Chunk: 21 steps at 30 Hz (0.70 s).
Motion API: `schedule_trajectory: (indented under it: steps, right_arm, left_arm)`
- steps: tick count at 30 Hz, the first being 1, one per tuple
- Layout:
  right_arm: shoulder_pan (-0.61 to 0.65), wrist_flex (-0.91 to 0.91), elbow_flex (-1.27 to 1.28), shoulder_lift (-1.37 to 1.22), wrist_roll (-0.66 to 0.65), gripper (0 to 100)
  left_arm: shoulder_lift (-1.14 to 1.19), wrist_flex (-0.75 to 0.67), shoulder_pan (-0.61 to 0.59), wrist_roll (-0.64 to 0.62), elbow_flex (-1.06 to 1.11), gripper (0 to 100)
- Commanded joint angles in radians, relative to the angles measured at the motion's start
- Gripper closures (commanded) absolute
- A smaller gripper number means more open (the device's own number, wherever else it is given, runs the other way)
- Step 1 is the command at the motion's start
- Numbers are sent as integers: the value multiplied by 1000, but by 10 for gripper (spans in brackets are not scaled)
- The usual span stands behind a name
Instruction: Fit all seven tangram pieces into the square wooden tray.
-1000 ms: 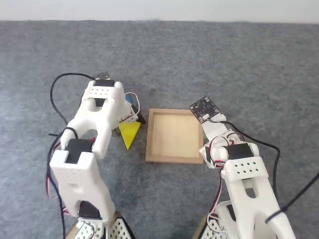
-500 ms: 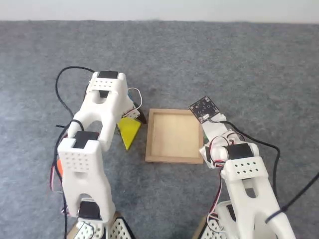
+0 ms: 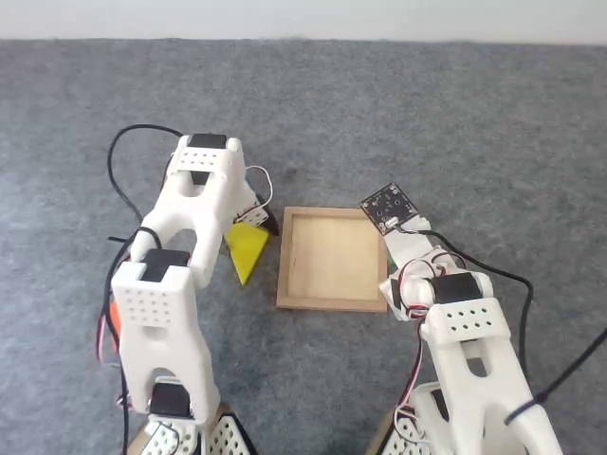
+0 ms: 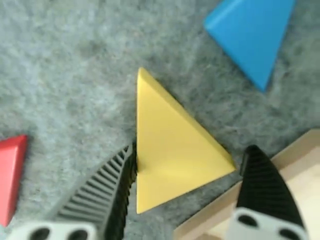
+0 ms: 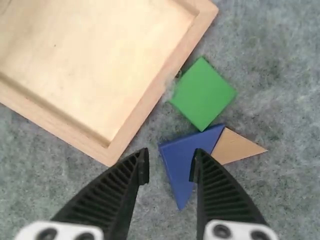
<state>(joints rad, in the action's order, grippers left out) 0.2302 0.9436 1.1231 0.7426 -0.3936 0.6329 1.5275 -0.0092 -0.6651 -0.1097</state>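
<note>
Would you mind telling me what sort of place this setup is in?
Most likely a robotics lab bench: the left arm and right arm sit on a grey felt-covered table beside a wooden tray and yellow triangle.

The tray [image 3: 330, 301] in the middle of the high view is pale wood. Just left of it is a yellow triangle [image 3: 246, 252]. The carpet [image 3: 474, 114] is grey and speckled. The left arm [image 3: 156, 313] and right arm [image 3: 469, 332] are white with black wires [image 3: 119, 166]. The left gripper [image 4: 187, 160] and right gripper [image 5: 169, 165] are black. Other pieces are a light blue triangle [image 4: 252, 32], a red piece [image 4: 10, 170], a green square [image 5: 202, 93], a dark blue triangle [image 5: 182, 157] and a tan triangle [image 5: 237, 146].
</note>
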Motion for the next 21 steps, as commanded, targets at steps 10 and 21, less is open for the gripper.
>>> schedule_trajectory:
  steps: [10, 21]
  right_arm:
    - [5, -15, -6, 2, 9, 844]
    - [5, -15, -6, 2, 9, 844]
  left_arm:
    - [29, 12, 9, 8, -4, 739]
    - [-219, 0, 17, 66, 124, 739]
